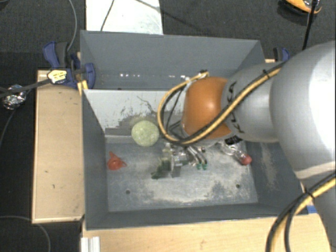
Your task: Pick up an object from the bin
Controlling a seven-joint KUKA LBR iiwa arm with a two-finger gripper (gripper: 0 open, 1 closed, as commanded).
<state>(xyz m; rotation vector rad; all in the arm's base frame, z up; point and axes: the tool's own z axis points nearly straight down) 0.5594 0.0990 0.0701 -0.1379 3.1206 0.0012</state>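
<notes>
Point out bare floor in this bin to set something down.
Bare: the floor strip along the near wall, in front of the claw. Crowded: the middle, round the claw, pale green ball and red-capped clear thing. A red piece lies left.

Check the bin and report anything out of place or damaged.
Nothing stands out. The pale green ball, the small red piece and the clear item with a red end lie apart on the bin floor, which is only scuffed. The gripper sits low mid-bin.
</notes>
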